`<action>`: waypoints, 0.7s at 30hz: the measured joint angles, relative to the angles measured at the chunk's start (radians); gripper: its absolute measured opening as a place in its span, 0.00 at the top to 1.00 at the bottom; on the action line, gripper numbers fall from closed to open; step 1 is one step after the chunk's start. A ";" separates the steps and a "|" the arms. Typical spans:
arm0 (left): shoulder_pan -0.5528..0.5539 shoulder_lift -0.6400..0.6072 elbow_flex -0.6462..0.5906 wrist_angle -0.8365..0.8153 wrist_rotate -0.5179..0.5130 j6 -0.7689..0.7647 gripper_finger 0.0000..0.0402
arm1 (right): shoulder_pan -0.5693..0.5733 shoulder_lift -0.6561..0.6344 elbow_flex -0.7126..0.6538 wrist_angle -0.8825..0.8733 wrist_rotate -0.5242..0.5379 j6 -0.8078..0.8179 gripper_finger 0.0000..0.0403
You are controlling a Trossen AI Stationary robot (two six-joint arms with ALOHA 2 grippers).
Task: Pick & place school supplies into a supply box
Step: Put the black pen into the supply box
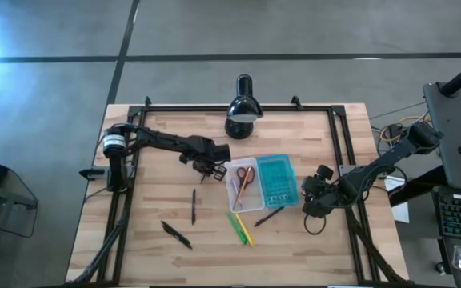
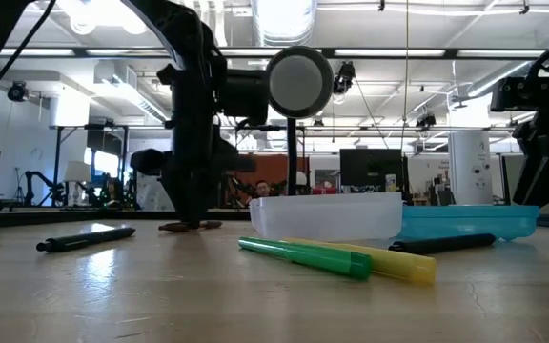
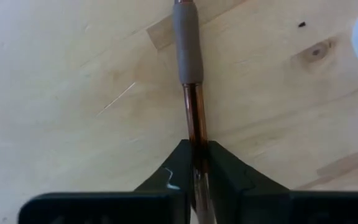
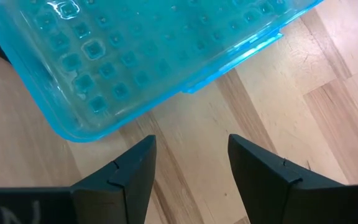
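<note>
Pinching orange pen (image 3: 190, 81), left claw (image 1: 207, 166) low over wooden table (image 1: 150, 240); right claw (image 1: 317, 196) wide beside teal lid (image 1: 277, 180).

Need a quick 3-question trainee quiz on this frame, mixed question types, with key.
1. True or false: the left gripper is shut on a pen with a grey grip.
2. Multiple choice: what already lies in the clear tray of the supply box?
A. a green marker
B. the scissors
C. a black pen
3. Fill in: the right gripper is open over bare table beside the box's ____ lid.

Key:
1. True. The fingers clamp the pen just above the table.
2. B. The green marker and the yellow marker lie outside the tray.
3. Blue.
</note>
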 joint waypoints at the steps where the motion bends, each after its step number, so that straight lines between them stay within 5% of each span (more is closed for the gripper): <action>1: 0.005 0.000 0.000 0.005 0.010 -0.009 0.96 | 0.000 0.000 0.000 0.000 0.000 0.001 0.52; 12: 0.029 -0.167 0.013 0.065 0.066 -0.171 0.99 | 0.000 0.000 0.000 -0.009 0.032 0.180 0.52; 21: 0.019 -0.276 0.012 0.192 0.052 -0.336 0.99 | -0.023 0.000 -0.002 -0.010 0.063 0.164 0.52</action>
